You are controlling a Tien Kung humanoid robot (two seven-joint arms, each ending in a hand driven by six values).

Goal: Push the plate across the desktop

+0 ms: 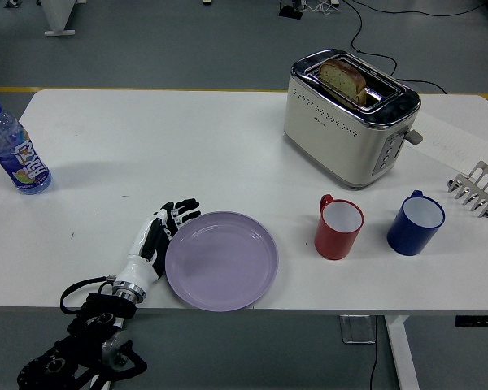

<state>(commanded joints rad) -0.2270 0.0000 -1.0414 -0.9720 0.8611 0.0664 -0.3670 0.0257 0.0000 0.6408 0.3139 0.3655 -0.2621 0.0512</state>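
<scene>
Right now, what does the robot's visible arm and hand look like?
Only the left arm shows. The robot hand has a white back and palm shell with black fingers marked by white segments. A silver ring forms the wrist, and behind it the forearm is black with looping black cables.
</scene>
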